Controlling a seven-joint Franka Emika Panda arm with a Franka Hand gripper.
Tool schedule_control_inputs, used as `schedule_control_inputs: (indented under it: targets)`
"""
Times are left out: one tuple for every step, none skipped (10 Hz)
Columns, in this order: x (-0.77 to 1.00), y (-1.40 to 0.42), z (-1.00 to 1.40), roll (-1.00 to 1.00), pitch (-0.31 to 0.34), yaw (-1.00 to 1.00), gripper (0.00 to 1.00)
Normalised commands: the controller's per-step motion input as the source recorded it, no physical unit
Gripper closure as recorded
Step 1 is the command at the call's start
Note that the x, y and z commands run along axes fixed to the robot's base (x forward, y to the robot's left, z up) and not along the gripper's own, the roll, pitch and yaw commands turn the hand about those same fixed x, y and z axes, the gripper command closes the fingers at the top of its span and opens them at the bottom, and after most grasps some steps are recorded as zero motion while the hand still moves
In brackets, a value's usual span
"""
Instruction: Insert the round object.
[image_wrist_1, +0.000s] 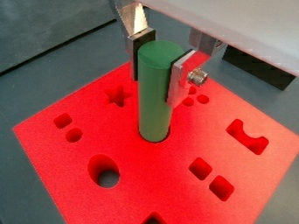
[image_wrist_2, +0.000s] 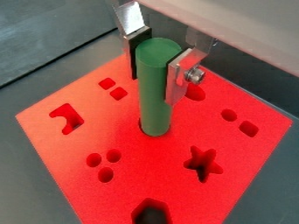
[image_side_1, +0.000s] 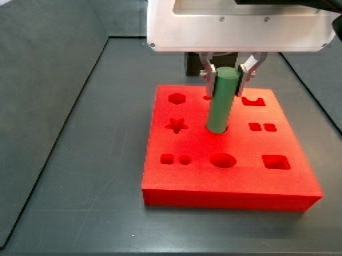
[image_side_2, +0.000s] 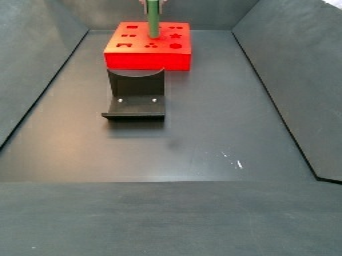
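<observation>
Gripper (image_wrist_1: 162, 59) sat over the middle of the red block (image_wrist_1: 70, 122), jaws closed down to the peg's width and clamped on the upper end of the round object (image_wrist_1: 155, 96). One finger (image_wrist_1: 138, 24) pressed its far side, the other silver plate (image_wrist_1: 183, 77) its near side, with a screw head visible on that plate in both wrist views. Same grip in the second wrist view: gripper (image_wrist_2: 162, 58) on the round object (image_wrist_2: 156, 92), block (image_wrist_2: 70, 184) below.

Round object was a matte green cylinder, flat round top, standing upright. Its lower end sat in a round hole near the block's centre; how deep it went could not be told, the bottom was hidden inside the hole.

In a side view the gripper (image_side_1: 230, 68) hung under a large white housing (image_side_1: 241, 25) that hid the wrist but not the fingers; the round object (image_side_1: 221, 100) stood vertical on the red block (image_side_1: 227, 185). In the far side view the block (image_side_2: 148, 60) was small at the far end of the dark floor (image_side_2: 187, 150), the peg (image_side_2: 154, 14) was cut off by the frame edge, only the gripper's fingertips in view. The fixture (image_side_2: 135, 97) stood in front of the block, with a gap of floor between them.

Other cutouts on the block, star, squares, small circles, oval, were open
</observation>
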Motion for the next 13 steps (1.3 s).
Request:
schedule_control_inputs:
  targets:
    - [0.0,-0.02,-0.21,0.1,-0.003,0.0,1.0]
    - [0.0,0.0,-0.14,0.12,0.0,0.0,1.0]
    - [0.01,0.0,-0.01,0.01,0.0,0.0,1.0]
    - [0.29,0.0,-0.48,0.08,-0.043,0.02,1.0]
    - [0.34,0.0,-0.65,0.15,-0.061,0.14,1.0]
    - [0.27,0.0,-0.75,0.12,-0.106,0.13,1.0]
    - [0.18,-0.01,-0.77,0.09,-0.139,0.12,1.0]
    - [0.07,-0.04,-0.77,0.11,-0.153,0.17,1.0]
    - [0.0,-0.04,-0.77,0.16,-0.166,0.2,1.0]
    - [-0.14,-0.05,-0.72,0.25,-0.164,0.23,1.0]
    - [-0.15,-0.03,-0.7,0.28,-0.139,0.17,1.0]
    - [-0.06,-0.1,-0.5,0.18,-0.084,0.15,1.0]
    - [0.0,0.0,0.0,0.0,0.0,0.0,1.0]
